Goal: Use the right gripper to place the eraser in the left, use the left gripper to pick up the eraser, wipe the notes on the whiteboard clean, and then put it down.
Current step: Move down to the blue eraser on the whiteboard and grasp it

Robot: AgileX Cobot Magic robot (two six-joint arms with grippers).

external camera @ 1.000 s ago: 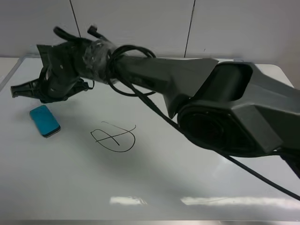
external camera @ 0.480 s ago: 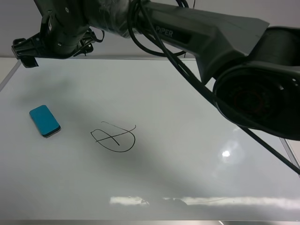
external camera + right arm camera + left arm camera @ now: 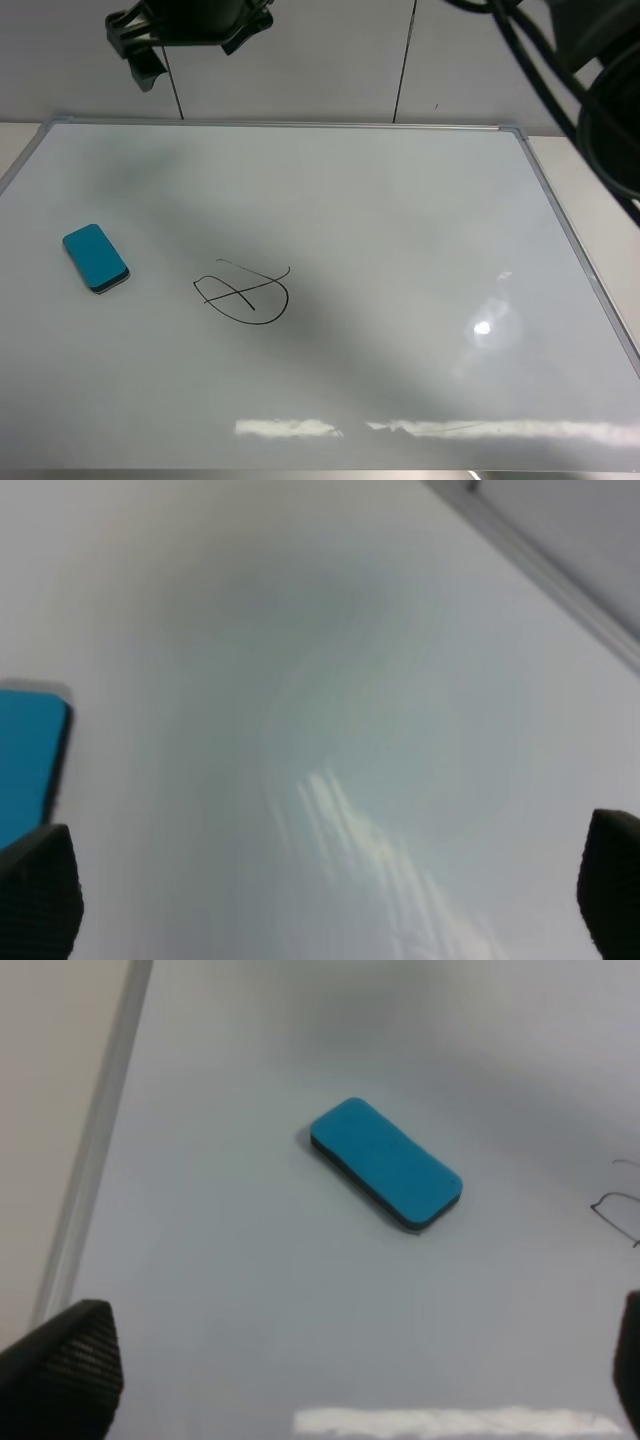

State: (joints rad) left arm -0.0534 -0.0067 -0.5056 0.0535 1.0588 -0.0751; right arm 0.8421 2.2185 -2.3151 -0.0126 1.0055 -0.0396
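A blue eraser [image 3: 96, 258] lies flat on the left part of the whiteboard [image 3: 400, 220]. A black scribble [image 3: 243, 292] is drawn to its right. My right gripper [image 3: 142, 45] is raised high at the top left of the exterior view, far from the eraser. In the right wrist view it [image 3: 325, 890] is open and empty, with a corner of the eraser [image 3: 25, 770] at the edge. My left gripper [image 3: 345, 1380] is open and empty, hovering above the board with the eraser [image 3: 385, 1163] ahead of it. The left arm is out of the exterior view.
The board's metal frame runs along the left edge [image 3: 95, 1150] and the far edge [image 3: 300, 124]. A grey panelled wall [image 3: 450, 60] stands behind the board. Glare patches [image 3: 485, 325] show on the board's right side.
My right arm has risen and drawn back from beside the eraser to the top of the view, uncovering the board. The eraser and scribble have not moved.
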